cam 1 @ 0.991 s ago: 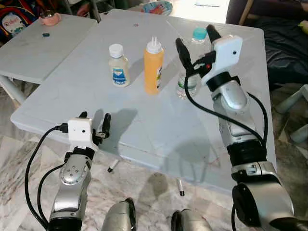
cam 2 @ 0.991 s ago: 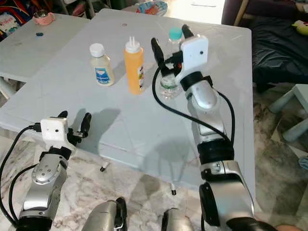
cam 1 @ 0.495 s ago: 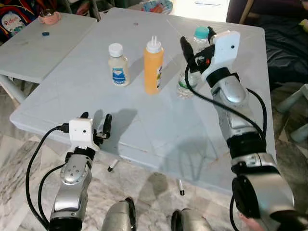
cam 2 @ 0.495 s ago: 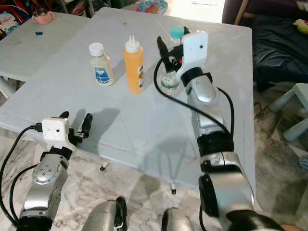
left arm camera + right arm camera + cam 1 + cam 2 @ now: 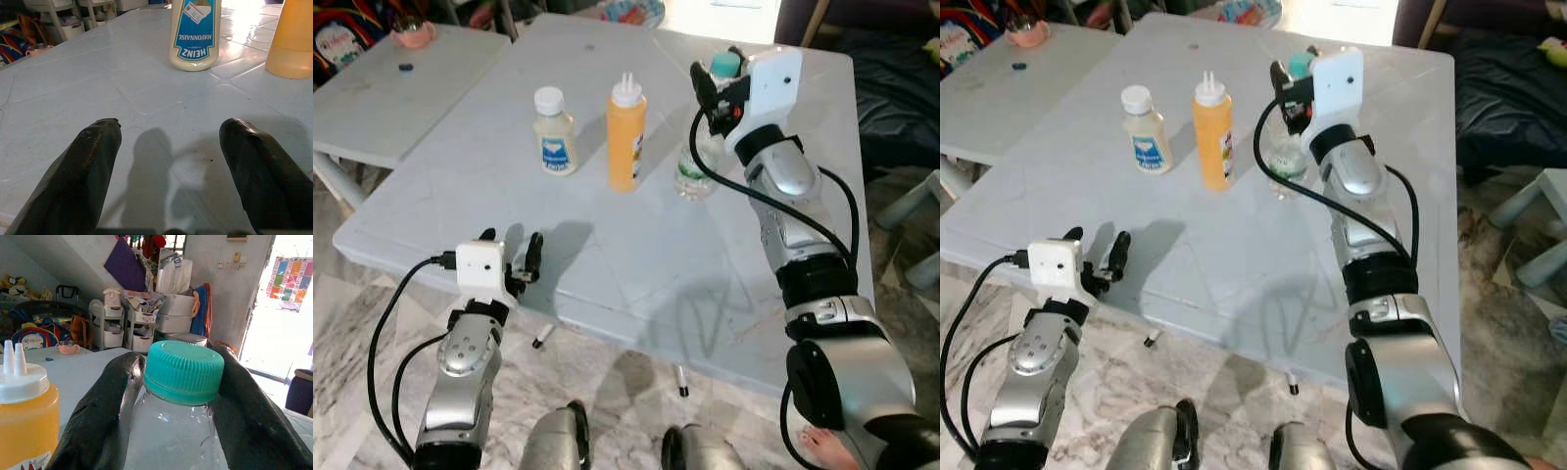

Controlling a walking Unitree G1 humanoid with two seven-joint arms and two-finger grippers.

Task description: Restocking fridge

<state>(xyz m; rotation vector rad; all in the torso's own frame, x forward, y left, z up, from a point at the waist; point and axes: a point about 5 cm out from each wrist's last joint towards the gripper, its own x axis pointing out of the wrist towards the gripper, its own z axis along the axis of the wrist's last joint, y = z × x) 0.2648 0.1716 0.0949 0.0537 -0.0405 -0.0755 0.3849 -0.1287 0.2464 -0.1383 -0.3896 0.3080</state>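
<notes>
Water bottle (image 5: 701, 157) is the one I'm working right now, clear plastic with a teal cap (image 5: 184, 370), standing upright on the white table (image 5: 607, 264) toward the far right side. Can't really tell how full it is, it's see-through and my own arm is blocking most of it. I'm seeing the right gripper (image 5: 717, 76) reaching in at neck level with one black finger on each side of the cap. In the right wrist view the fingers (image 5: 105, 411) are hugging the cap and shoulder of the bottle, looking closed onto it, with no gap visible on either side.

Just to the left of it the orange squeeze bottle (image 5: 626, 134) is standing upright, white twin-nozzle top, see-through orange with only a little sauce at the bottom. Left of that, a little apart, the Heinz mayonnaise bottle (image 5: 554, 133) is sitting with a white cap and blue label, pale creamy stuff filling it. All three are lined up in a rough row across the middle of the table.

My left gripper (image 5: 507, 250) is hovering low at the near edge of the table, fingers spread apart with nothing in them. The left wrist view is looking across the tabletop at the mayo and the base of the orange one.

A pink cup (image 5: 415, 34) is sitting on the second table (image 5: 372, 117) off to the far left.
</notes>
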